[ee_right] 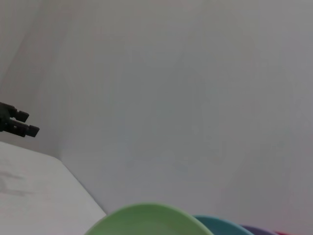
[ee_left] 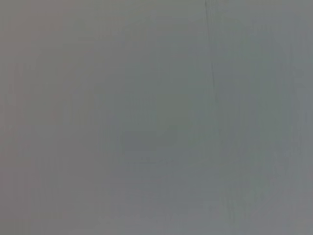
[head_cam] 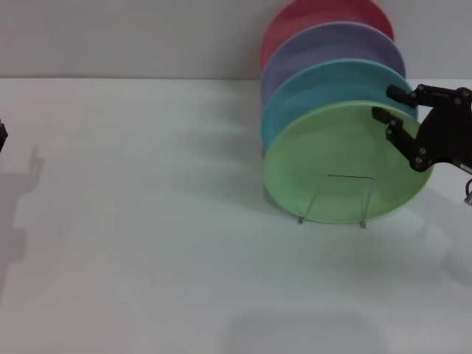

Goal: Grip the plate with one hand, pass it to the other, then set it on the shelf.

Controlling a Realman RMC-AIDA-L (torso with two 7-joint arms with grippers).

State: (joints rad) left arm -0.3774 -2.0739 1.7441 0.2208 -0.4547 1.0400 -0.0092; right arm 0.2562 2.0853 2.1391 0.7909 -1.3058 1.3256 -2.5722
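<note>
The light green plate (head_cam: 335,166) stands upright at the front of a row of plates in the silver wire rack (head_cam: 366,199) on the white table. Its rim also shows in the right wrist view (ee_right: 146,219). My right gripper (head_cam: 391,105), all black, is open at the plate's upper right rim. One finger lies in front of the green plate and the other over the light blue plate behind it. My left gripper (ee_right: 22,123) shows far off in the right wrist view. Only a dark sliver of that arm (head_cam: 2,136) shows at the head view's left edge.
Behind the green plate stand a light blue plate (head_cam: 324,85), a lavender plate (head_cam: 332,44) and a red plate (head_cam: 310,18). A pale wall rises behind the table (head_cam: 147,221). The left wrist view shows only a plain grey surface.
</note>
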